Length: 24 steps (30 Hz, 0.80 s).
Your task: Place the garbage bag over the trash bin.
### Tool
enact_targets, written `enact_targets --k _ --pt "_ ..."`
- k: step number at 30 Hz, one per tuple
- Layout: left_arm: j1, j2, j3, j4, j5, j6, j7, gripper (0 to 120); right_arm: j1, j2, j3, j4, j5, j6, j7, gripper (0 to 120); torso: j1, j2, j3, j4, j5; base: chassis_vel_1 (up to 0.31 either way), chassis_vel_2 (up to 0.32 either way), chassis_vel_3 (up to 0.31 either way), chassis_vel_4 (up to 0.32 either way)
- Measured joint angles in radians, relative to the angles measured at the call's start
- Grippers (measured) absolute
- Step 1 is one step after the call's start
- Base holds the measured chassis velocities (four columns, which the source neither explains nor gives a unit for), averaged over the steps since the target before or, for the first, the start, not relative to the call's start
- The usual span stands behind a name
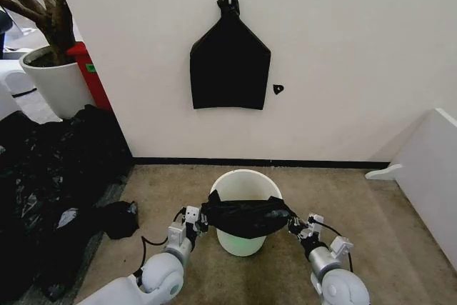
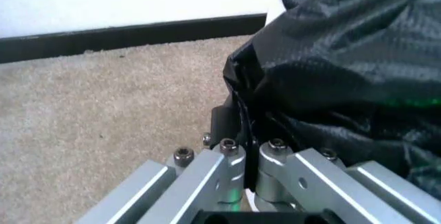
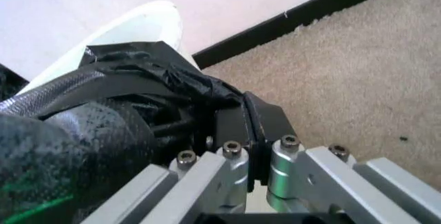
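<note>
Beige carpet (image 1: 343, 205) covers the floor, and a white wall (image 1: 343, 55) with a black baseboard (image 1: 250, 163) closes the room behind it. On the wall, in the upper centre of the head view, a flat black bag with a knotted top (image 1: 230, 66) hangs from a hook. At the upper left stands a white plant pot (image 1: 53, 80) with a tree trunk, and below it, along the left edge, lies a big heap of black plastic sheeting (image 1: 50, 183).

In the lower centre of the head view stands the trash bin (image 1: 245, 185), a round white bucket, upright on the carpet and close to the baseboard. The garbage bag (image 1: 246, 216) is stretched like a band across the near side of the bin, over the front part of the rim; the far part of the rim and the inside are uncovered.

The left gripper (image 1: 202, 219) is at the left end of the bag, just beside the bin, and its fingers are pressed together on the bag's edge, as the left wrist view confirms (image 2: 238, 131). The right gripper (image 1: 293, 223) is at the right end, and the right wrist view (image 3: 249, 126) shows its black pads (image 3: 231, 126) clamped on a bunched fold of the bag (image 3: 138, 100), with the white rim of the bin (image 3: 144, 22) behind.
</note>
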Motion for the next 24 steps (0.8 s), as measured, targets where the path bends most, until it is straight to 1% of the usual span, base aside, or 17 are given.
enact_targets --k 5,8,9,10,14,15,16,17,19,20,21,22,23,24 --pt "-0.005 -0.002 0.004 -0.018 -0.009 0.024 -0.02 1 -0.007 -0.009 0.003 0.01 -0.001 -0.005 0.001 1 0.0 0.0 0.0 -0.0001 -0.0001 0.0 0.0 0.0 0.0" --pt "0.006 0.012 0.003 -0.039 -0.009 0.038 -0.029 12 -0.017 -0.018 0.004 0.026 -0.016 -0.006 0.005 13 0.0 0.0 0.0 -0.0001 0.0 0.0 0.0 0.0 0.0" --pt "0.006 0.012 0.003 -0.039 -0.009 0.038 -0.029 12 -0.017 -0.018 0.004 0.026 -0.016 -0.006 0.005 13 0.0 0.0 0.0 -0.0001 0.0 0.0 0.0 0.0 0.0" --pt "0.014 0.022 -0.001 -0.049 -0.009 0.043 -0.03 18 -0.021 -0.023 0.004 0.03 -0.027 -0.005 0.008 18 0.0 0.0 0.0 -0.0001 -0.0001 0.0 0.0 0.0 0.0" --pt "0.042 0.06 -0.023 -0.092 -0.011 0.055 -0.031 32 -0.041 -0.038 0.011 0.054 -0.041 -0.004 0.016 34 0.0 0.0 0.0 0.0 -0.0001 0.0 0.0 0.0 0.0" --pt "0.051 0.073 -0.032 -0.108 -0.013 0.059 -0.031 39 -0.049 -0.043 0.015 0.062 -0.046 -0.004 0.017 39 0.0 0.0 0.0 0.0 -0.0001 0.0 0.0 0.0 0.0" --pt "0.051 0.073 -0.032 -0.108 -0.013 0.059 -0.031 39 -0.049 -0.043 0.015 0.062 -0.046 -0.004 0.017 39 0.0 0.0 0.0 0.0 -0.0001 0.0 0.0 0.0 0.0" --pt "0.059 0.085 -0.041 -0.12 -0.014 0.061 -0.03 43 -0.057 -0.048 0.02 0.066 -0.051 -0.004 0.017 45 0.0 0.0 0.0 -0.0001 -0.0001 0.0 0.0 0.0 0.0" --pt "0.069 0.097 -0.051 -0.132 -0.014 0.062 -0.028 48 -0.065 -0.052 0.027 0.068 -0.057 -0.004 0.017 50 0.0 0.0 0.0 0.0 0.0 0.0 0.0 0.0 0.0" --pt "0.075 0.106 -0.059 -0.141 -0.014 0.062 -0.026 54 -0.073 -0.054 0.033 0.073 -0.061 -0.004 0.017 54 0.0 0.0 0.0 -0.0001 -0.0001 0.0 0.0 0.0 0.0" --pt "0.081 0.114 -0.069 -0.149 -0.014 0.062 -0.024 57 -0.081 -0.056 0.04 0.079 -0.062 -0.003 0.017 59 0.0 0.0 0.0 -0.0001 -0.0001 0.0 0.0 0.0 0.0" --pt "0.084 0.119 -0.074 -0.153 -0.014 0.061 -0.022 64 -0.085 -0.057 0.044 0.084 -0.064 -0.003 0.017 63 0.0 0.0 0.0 -0.0001 -0.0001 0.0 0.0 0.0 0.0" --pt "0.085 0.121 -0.076 -0.155 -0.014 0.061 -0.021 64 -0.087 -0.057 0.045 0.086 -0.065 -0.003 0.017 66 0.0 0.0 0.0 -0.0001 -0.0001 0.0 0.0 0.0 0.0" --pt "0.085 0.121 -0.076 -0.155 -0.014 0.061 -0.021 64 -0.087 -0.057 0.045 0.086 -0.065 -0.003 0.017 66 0.0 0.0 0.0 -0.0001 -0.0001 0.0 0.0 0.0 0.0"
